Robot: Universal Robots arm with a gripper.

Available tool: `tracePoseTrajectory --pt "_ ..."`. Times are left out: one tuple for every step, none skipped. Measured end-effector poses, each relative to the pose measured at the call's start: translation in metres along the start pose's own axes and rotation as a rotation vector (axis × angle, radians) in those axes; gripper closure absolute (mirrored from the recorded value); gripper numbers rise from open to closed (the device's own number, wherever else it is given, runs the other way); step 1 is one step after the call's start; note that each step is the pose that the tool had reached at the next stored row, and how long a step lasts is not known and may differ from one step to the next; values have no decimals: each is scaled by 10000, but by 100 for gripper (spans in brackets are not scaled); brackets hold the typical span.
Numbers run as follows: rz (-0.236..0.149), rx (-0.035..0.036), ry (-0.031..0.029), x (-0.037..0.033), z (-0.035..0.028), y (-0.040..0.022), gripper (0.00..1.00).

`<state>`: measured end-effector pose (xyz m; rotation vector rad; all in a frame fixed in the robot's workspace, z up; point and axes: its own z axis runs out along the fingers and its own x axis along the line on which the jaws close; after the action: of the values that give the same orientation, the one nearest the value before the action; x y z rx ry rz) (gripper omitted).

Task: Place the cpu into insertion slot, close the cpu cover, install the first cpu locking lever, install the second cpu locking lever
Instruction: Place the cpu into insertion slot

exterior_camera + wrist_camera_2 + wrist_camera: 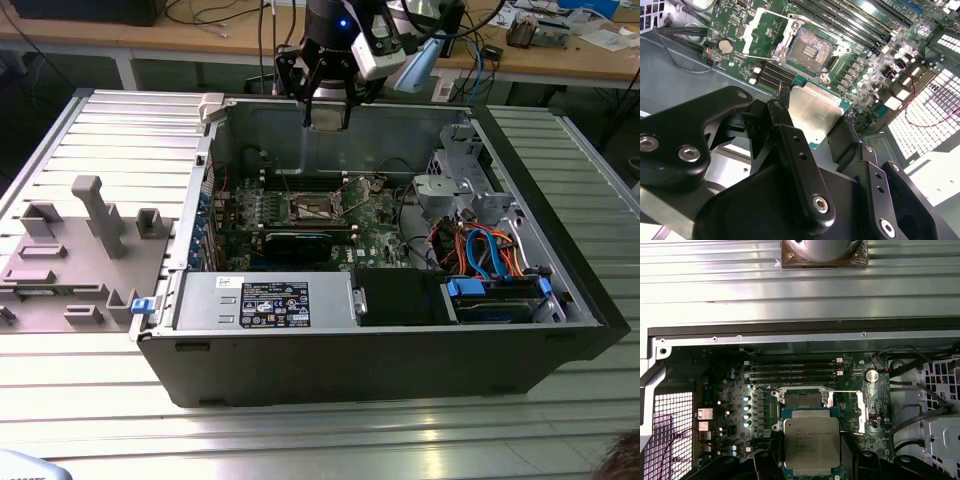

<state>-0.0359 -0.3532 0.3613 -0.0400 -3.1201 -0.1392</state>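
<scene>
My gripper hangs over the inside of the open computer case. It is shut on the cpu, a flat square chip with a silver top, also seen at cpu between the black fingers. Below it on the green motherboard the insertion slot lies open and bare, dark centre showing, slot. The cpu cover is swung open to one side of the slot. In the exterior view the slot sits mid-board, well below the gripper.
Long memory slots and a coin battery flank the socket. A black graphics card, power supply and a drive cage with coloured cables fill the case. A grey fixture tray lies at the exterior view's left.
</scene>
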Motion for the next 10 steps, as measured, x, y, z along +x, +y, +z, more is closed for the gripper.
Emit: tracePoseTrajectory --pt "0 0 0 0 3 0 45" --pt "1 -1 0 0 6 0 45" --pt "0 0 0 0 7 -1 45" --pt "0 0 1 0 8 -1 45" --pt "0 0 0 0 11 -1 45" --pt "0 -1 0 0 13 -1 45" --pt "0 0 0 0 16 -1 45" --pt "0 0 0 0 20 -2 45" --pt "0 0 0 -1 23 -2 45" --pt "0 0 0 0 24 -2 45"
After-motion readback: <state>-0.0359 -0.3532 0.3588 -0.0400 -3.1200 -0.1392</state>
